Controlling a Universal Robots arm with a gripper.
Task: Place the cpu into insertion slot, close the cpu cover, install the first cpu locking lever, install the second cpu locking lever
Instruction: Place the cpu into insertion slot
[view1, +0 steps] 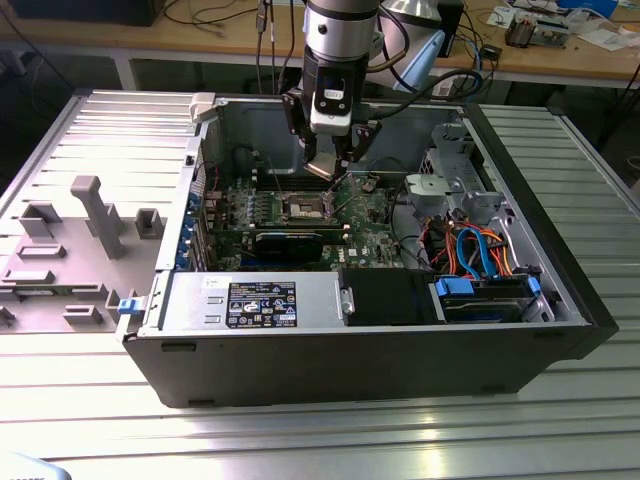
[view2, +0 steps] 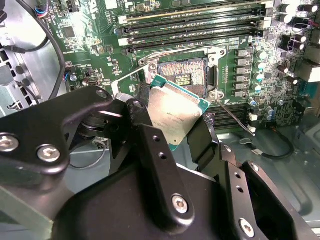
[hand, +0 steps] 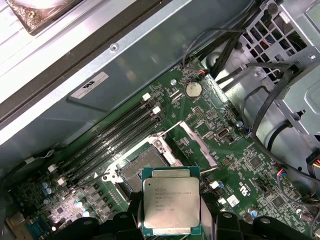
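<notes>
The tool (view2: 175, 122) is clamped on the cpu (view2: 176, 107), a small flat square chip with a dull silvery-grey metal top and a green edge. One black finger presses on each of two opposite edges, which leaves the chip's underside free to meet the socket. In the exterior view the tool (view1: 328, 160) hangs inside the open dark computer case (view1: 350, 360), which lies on its side on the ribbed metal surface (view1: 300, 440) so the green motherboard (view1: 365, 215) faces up.

The cpu (hand: 171, 205) hovers above the board, just beside the insertion slot (hand: 137, 172), a square socket with a dark centre and a silvery rim. It is not yet in contact with the slot. In the second wrist view the chip looks tilted, with one corner over the slot's (view2: 182, 77) rim. The cpu cover (hand: 192, 136), a thin silvery frame, appears swung up and away, keeping the socket open. The long narrow memory slots (hand: 112, 137) lie alongside, untouched. Placement looks close, not done.
</notes>
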